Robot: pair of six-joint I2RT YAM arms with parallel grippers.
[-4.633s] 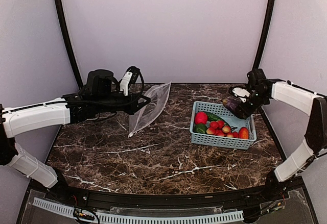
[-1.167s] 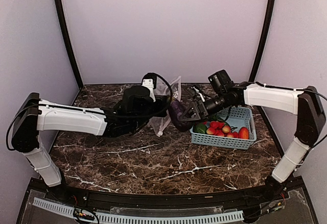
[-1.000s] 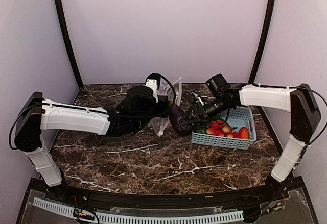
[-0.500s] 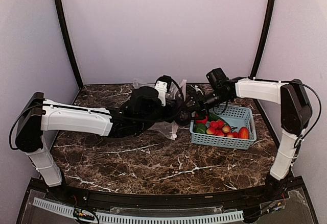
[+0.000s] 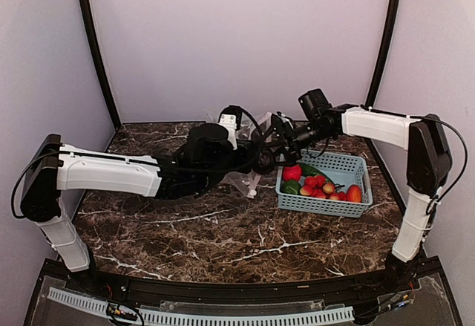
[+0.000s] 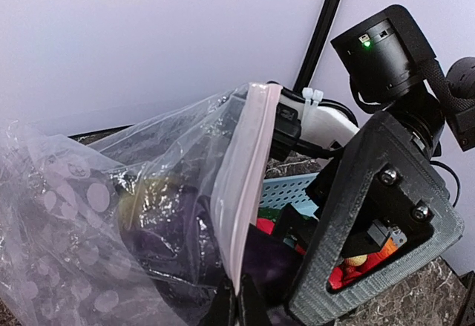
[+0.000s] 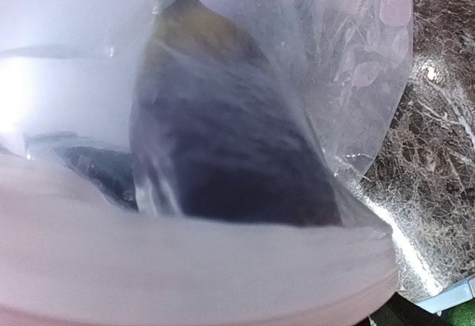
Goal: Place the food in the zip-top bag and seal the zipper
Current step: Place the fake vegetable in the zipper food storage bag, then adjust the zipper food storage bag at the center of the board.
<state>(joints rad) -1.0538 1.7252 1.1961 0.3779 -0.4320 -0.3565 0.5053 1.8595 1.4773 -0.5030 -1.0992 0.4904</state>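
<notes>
The bag [image 6: 74, 214] is clear with faint grey dots; its zipper [image 6: 241, 192] is pinkish-white. The eggplant [image 7: 223, 170] is dark purple, cap yellow-green. The basket [image 5: 323, 205] is light blue, slotted. Inside: red-pink strawberries [image 5: 319, 183], green vegetables [image 5: 291, 188], an orange-red piece [image 5: 354, 193]. The counter [image 5: 223, 229] is dark brown marble, white-veined.
</notes>
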